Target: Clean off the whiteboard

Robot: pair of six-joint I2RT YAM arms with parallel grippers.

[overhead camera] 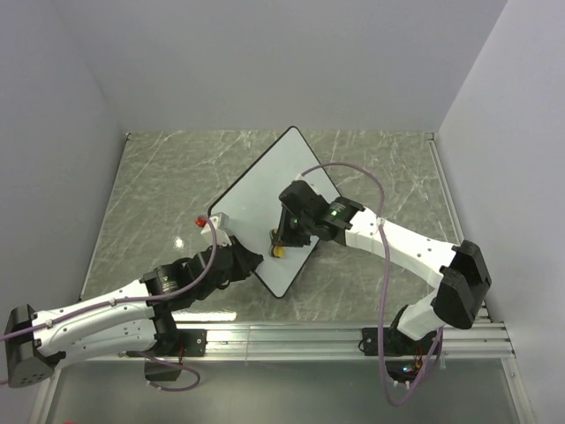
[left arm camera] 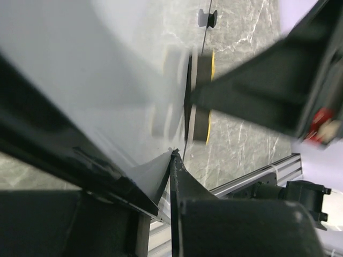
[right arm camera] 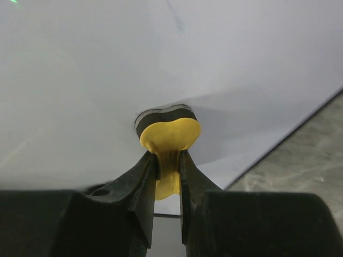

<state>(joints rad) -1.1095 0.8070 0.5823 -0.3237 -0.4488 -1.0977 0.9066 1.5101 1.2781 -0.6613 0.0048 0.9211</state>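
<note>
The whiteboard (overhead camera: 265, 199) is held up as a diamond above the marbled table, its face almost bare; a faint blue streak (right arm camera: 174, 20) shows in the right wrist view. My left gripper (overhead camera: 251, 262) is shut on the board's near-left edge, with the thin rim pinched between its jaws (left arm camera: 174, 156). My right gripper (overhead camera: 281, 244) is shut on the waist of the yellow bone-shaped eraser (right arm camera: 169, 135). The eraser's dark felt side is pressed flat on the whiteboard (right arm camera: 107, 64) near its near-right edge. From the left wrist the eraser (left arm camera: 208, 93) is seen edge-on on the whiteboard (left arm camera: 80, 64).
A small red-and-white part of my left gripper (overhead camera: 208, 224) sits by the board's left corner. Grey walls close in the table (overhead camera: 159, 177) on three sides. An aluminium rail (overhead camera: 291, 334) runs along the near edge between the arm bases.
</note>
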